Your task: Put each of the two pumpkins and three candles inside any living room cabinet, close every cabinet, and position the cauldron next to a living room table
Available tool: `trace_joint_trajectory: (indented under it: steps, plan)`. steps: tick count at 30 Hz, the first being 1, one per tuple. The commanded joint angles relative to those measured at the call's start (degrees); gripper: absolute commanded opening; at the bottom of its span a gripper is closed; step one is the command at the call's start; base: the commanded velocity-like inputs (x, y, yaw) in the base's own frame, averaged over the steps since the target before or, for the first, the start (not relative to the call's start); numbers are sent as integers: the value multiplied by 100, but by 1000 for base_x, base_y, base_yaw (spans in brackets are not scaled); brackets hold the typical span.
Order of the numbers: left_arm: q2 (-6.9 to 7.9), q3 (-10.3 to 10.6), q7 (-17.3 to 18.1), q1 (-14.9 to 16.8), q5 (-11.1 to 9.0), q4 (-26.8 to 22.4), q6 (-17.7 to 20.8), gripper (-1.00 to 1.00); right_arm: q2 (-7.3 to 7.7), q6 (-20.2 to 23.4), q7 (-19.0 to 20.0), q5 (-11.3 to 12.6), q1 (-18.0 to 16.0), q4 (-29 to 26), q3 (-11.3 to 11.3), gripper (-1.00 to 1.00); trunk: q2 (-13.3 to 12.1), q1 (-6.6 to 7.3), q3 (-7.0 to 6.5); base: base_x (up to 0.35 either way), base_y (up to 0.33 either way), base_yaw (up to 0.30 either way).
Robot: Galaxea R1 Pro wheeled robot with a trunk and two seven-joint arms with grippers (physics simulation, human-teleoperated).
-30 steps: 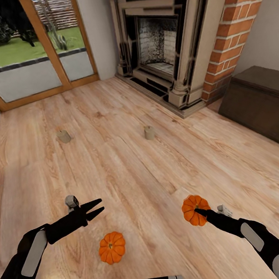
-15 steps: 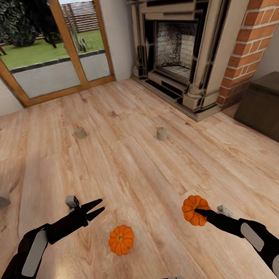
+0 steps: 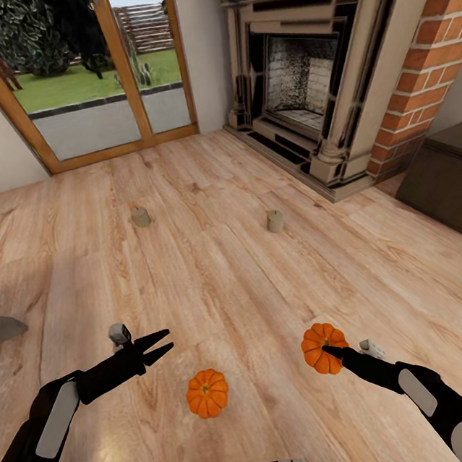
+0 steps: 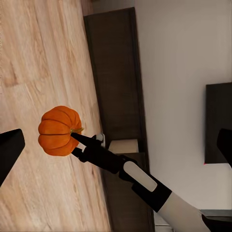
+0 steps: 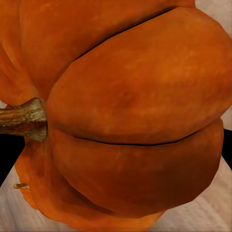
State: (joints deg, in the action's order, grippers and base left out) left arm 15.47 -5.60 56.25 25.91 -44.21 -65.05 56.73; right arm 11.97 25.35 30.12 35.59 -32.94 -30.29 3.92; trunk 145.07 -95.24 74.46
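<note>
Right claw (image 3: 325, 351) clamped on a small round orange ribbed pumpkin (image 3: 321, 347), held up above the pale wooden plank floor (image 3: 229, 275). Left claw (image 3: 158, 345) apart, holding nothing. Second orange pumpkin (image 3: 207, 393) down on the planks between the arms. Two stubby grey-beige candles (image 3: 140, 217) (image 3: 275, 221) farther out (third one not seen). Long dark brown wooden cabinet (image 3: 450, 187) at the far right, past the stone fireplace (image 3: 298, 76). Whole view swung a little since a moment ago, arms the same. Probably turning, maybe to carry this pumpkin over.
</note>
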Motion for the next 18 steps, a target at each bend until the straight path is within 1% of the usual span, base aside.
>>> trace_joint_trajectory:
  steps: [1,11,14,18]
  plan:
    - [0,-3,17,2,2,2,22,100,-2,49,3,35,-2,-3,21,-100,2,1,4,0,45,0]
    - [4,-3,17,2,-5,5,22,100,-2,49,3,35,-2,-3,21,-100,2,1,4,0,8,0]
    - [8,-6,17,6,-2,15,22,100,9,49,18,35,-2,-3,21,-100,-2,9,-62,0,0,0]
    - [7,-10,14,5,14,42,18,100,19,62,271,35,-2,-12,28,-100,-8,19,-151,0,0,0]
